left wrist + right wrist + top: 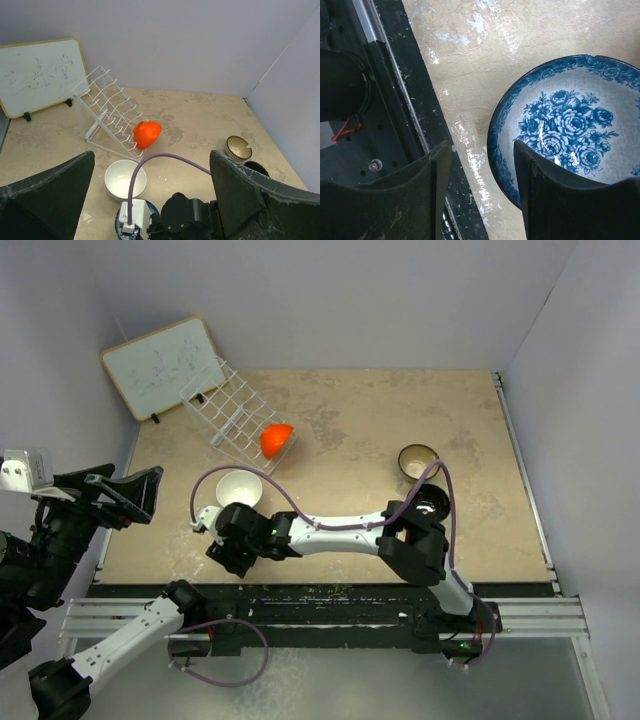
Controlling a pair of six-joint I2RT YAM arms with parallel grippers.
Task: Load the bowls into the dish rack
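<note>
Rim of blue-and-white floral ceramic bowl, upright on beige surface, sat between right gripper jaws, open, unclamped (stiff, slick, breakable; pinch rim squarely). Left gripper jaws gaped, empty.

Both the right arm and left arm had white tubular links between black joint housings, each trailing a purple cable, with a small green light and matte black wedge-shaped fingers.
</note>
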